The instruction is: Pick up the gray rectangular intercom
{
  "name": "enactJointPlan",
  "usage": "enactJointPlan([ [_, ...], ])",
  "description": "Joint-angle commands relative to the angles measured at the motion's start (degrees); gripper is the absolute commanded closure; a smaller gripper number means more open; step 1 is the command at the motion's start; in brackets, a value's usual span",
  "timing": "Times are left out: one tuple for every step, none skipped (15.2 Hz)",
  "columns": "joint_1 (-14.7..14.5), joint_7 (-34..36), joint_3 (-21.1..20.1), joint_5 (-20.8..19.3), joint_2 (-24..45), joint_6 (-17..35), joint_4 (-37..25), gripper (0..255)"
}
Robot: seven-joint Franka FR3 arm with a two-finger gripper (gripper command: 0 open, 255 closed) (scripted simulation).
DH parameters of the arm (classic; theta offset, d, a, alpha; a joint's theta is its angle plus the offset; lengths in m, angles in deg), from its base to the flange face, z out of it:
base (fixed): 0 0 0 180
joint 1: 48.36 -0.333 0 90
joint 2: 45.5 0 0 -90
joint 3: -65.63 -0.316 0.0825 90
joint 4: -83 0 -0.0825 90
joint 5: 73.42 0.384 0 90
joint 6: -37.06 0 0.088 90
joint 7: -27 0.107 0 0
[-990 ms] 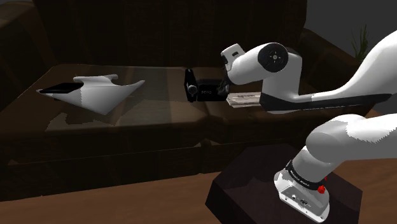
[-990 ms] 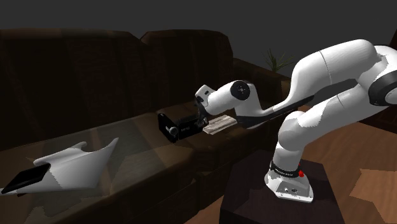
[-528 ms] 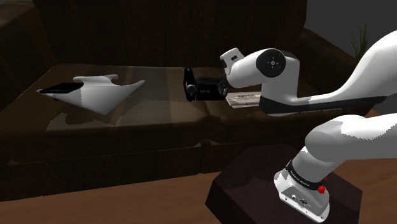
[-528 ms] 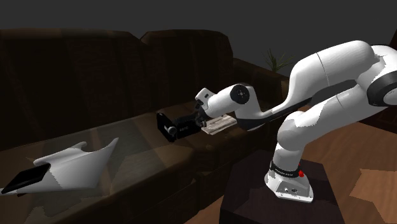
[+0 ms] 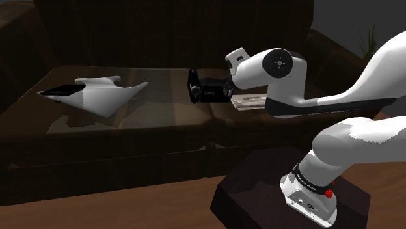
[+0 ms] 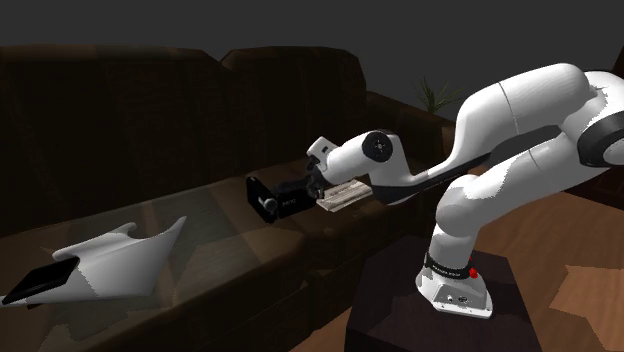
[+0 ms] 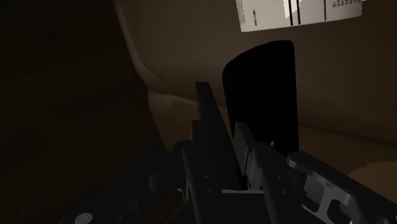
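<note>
The intercom (image 5: pixel 250 102) is the dark slab between my fingers; another, light-grey slab lies on the dark brown sofa seat, under my forearm. In the second exterior view the intercom (image 6: pixel 345 194) is in my gripper. My black gripper (image 5: pixel 195 86) hovers a little above the seat, holding the intercom. The second exterior view shows the gripper (image 6: pixel 262 200) level with the seat cushion. In the wrist view the gripper (image 7: pixel 222 76) is closed on the intercom (image 7: pixel 299 13), which is between the fingers.
A white winged object (image 5: pixel 104 94) with a black flat end lies on the sofa seat (image 5: pixel 162 117) at the shoulder view's left. The sofa back (image 5: pixel 162 32) rises behind. My dark stand (image 5: pixel 260 202) sits on a wooden floor. A plant (image 6: pixel 435 97) stands far back.
My hand has stayed almost in place over the seat. The intercom has shifted slightly with my hand.
</note>
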Motion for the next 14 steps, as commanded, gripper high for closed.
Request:
enactJointPlan([
  [-1.20,-1.43,1.06,0.91,-0.27,-1.21,-0.36,255],
  [-1.88,-2.32,1.74,1.45,-0.51,-1.94,-0.72,255],
  [-2.53,-3.19,2.39,1.97,-0.74,-2.67,-1.10,255],
  [-3.14,-4.04,3.01,2.47,-0.96,-3.39,-1.49,255],
  [-3.72,-4.86,3.59,2.96,-1.18,-4.10,-1.89,255],
  [-4.27,-5.67,4.15,3.43,-1.39,-4.81,-2.32,255],
  [-4.79,-6.45,4.68,3.88,-1.59,-5.52,-2.75,255],
  [-5.28,-7.22,5.19,4.32,-1.78,-6.21,-3.20,255],
  [-5.74,-7.97,5.67,4.74,-1.97,-6.90,-3.67,255],
  [-6.18,-8.70,6.13,5.15,-2.14,-7.59,-4.14,255],
  [-6.59,-9.41,6.57,5.55,-2.31,-8.27,-4.63,255],
  [-6.98,-10.10,6.98,5.93,-2.46,-8.94,-5.14,255],
  [-7.35,-10.78,7.38,6.30,-2.60,-9.61,-5.65,255],
  [-7.70,-11.45,7.76,6.66,-2.74,-10.27,-6.18,255],
])
